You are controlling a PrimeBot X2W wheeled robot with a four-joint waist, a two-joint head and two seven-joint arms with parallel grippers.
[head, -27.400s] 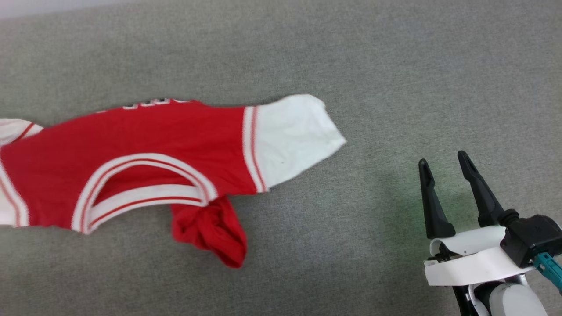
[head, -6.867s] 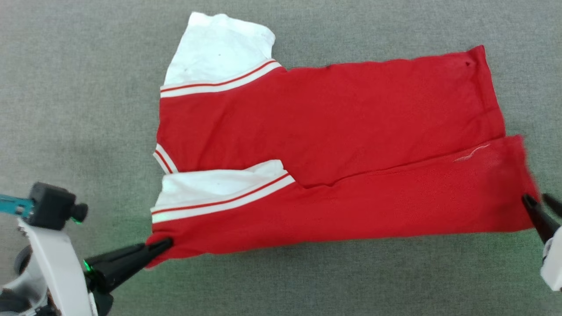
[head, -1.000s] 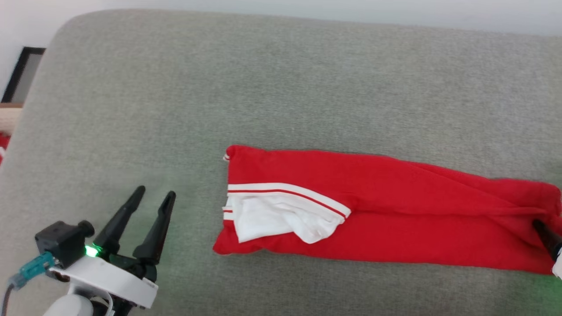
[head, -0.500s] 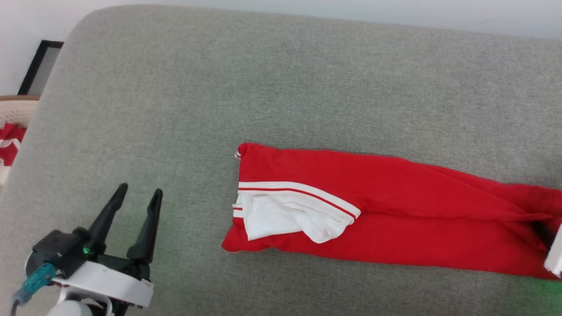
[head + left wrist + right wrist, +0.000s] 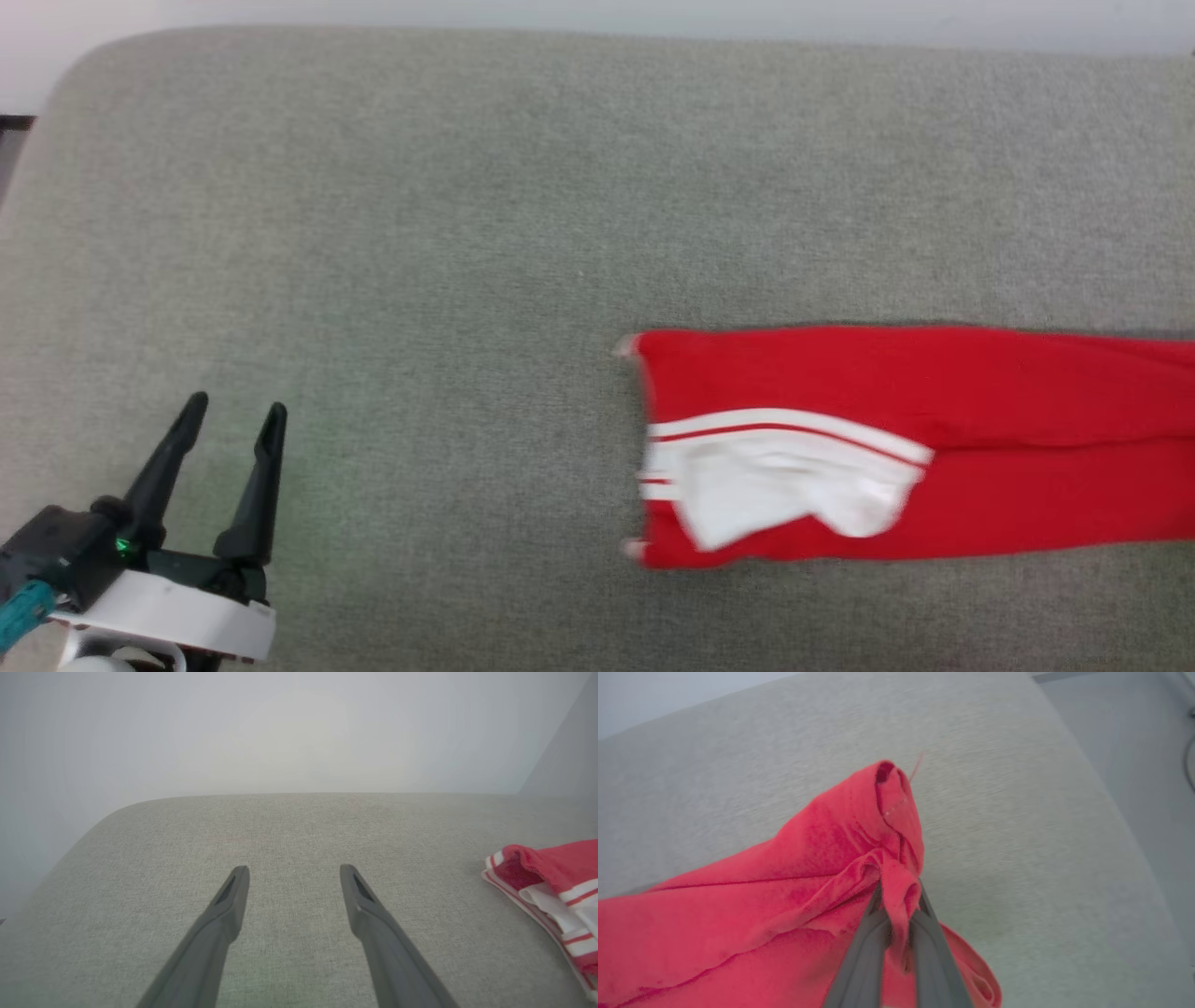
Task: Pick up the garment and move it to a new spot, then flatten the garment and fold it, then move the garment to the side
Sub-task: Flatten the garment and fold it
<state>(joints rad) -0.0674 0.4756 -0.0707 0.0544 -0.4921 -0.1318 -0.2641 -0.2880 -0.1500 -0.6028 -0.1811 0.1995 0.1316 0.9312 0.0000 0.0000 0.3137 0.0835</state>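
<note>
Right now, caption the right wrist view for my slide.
Right tool pinches a fold of the garment on grey cushion.

A grey woven cushion (image 5: 373, 233) with a rounded corner lies before a pale wall (image 5: 280, 728).

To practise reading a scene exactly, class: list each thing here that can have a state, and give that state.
garment: folded into a long strip, lying on the grey cushion, white sleeve on top.
left gripper: open, holding nothing.
right gripper: shut on the garment's bunched red end.
</note>
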